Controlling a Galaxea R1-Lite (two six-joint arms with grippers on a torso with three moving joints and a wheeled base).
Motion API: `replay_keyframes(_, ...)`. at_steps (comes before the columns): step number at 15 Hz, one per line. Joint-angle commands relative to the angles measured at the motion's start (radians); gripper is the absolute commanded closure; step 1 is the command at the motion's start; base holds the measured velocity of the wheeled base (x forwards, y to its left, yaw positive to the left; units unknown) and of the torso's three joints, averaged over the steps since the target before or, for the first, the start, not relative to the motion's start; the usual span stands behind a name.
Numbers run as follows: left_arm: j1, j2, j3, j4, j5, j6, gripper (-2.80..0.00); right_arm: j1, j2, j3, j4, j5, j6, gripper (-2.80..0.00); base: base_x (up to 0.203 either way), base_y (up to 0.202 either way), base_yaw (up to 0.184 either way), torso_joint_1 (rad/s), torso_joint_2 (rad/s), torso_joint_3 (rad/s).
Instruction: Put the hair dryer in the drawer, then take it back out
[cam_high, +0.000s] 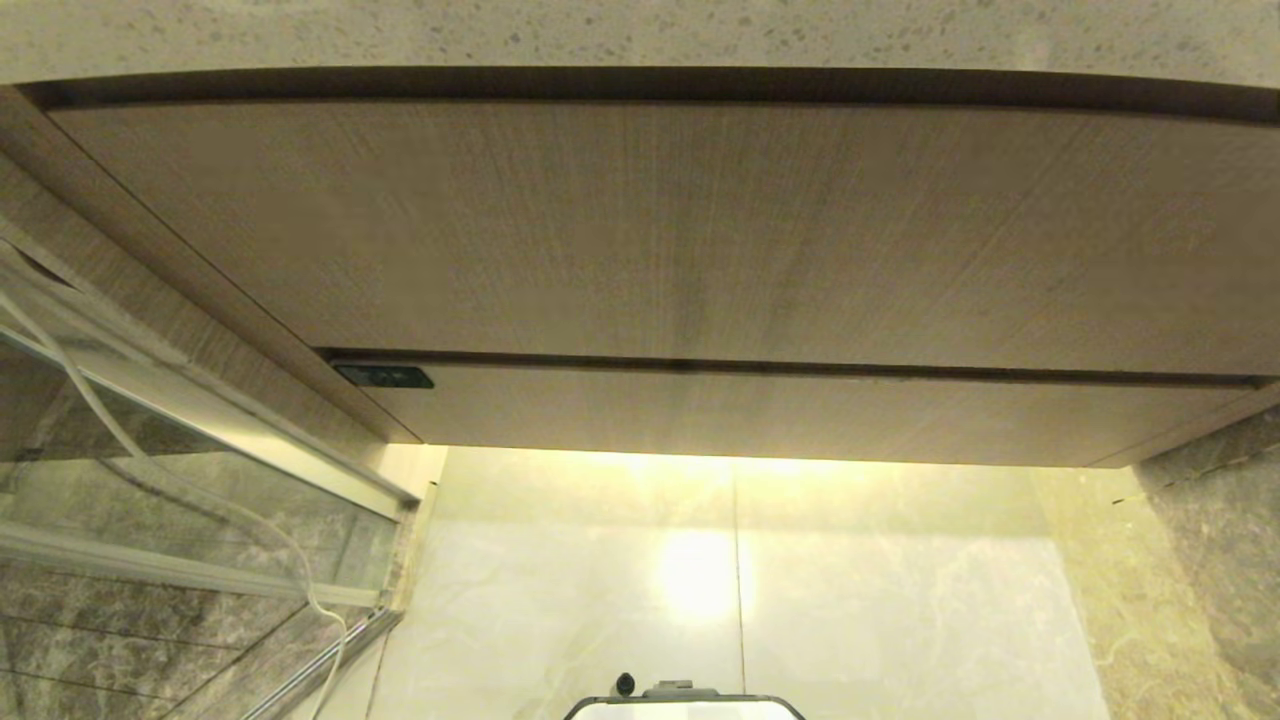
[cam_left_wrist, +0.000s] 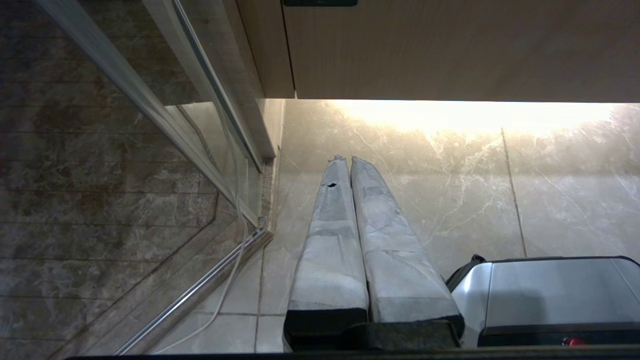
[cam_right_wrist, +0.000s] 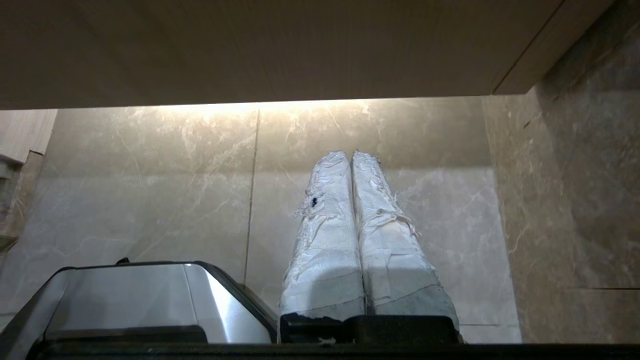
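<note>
Drawers closed, dryer out of sight, both arms parked low.

The narrow drawer (cam_high: 800, 410) sits flush under the taller panel (cam_high: 650, 230), wood-grain front, no handle, a dark gap along its upper edge. No dryer shows in any view; only a white cord (cam_high: 200, 500) trails down by the glass door (cam_high: 150, 440) on the left, and what it belongs to cannot be told. The left gripper (cam_left_wrist: 345, 160) and the right gripper (cam_right_wrist: 350, 154) both hang over the floor tiles (cam_high: 850, 600) beside the robot's base (cam_left_wrist: 550, 295), taped fingers (cam_right_wrist: 327, 225) pressed together, holding nothing. Judging from this, the task is either not begun or finished; the frames cannot settle which.
</note>
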Motion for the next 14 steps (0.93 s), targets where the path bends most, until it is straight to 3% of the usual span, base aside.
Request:
replay_keyframes(1,0.0,-0.002,0.0,0.0,0.0,0.0,0.0,0.0,-0.009,0.005,0.0,-0.001,0.009,0.0,0.0,0.0,0.0,0.0,0.0,0.0)
replay_keyframes(14,0.0,-0.002,0.0,0.0,0.0,0.0,0.0,0.0,-0.009,0.005,-0.001,-0.001,0.023,0.0,0.0,0.0,0.0,0.0,0.0,0.0)
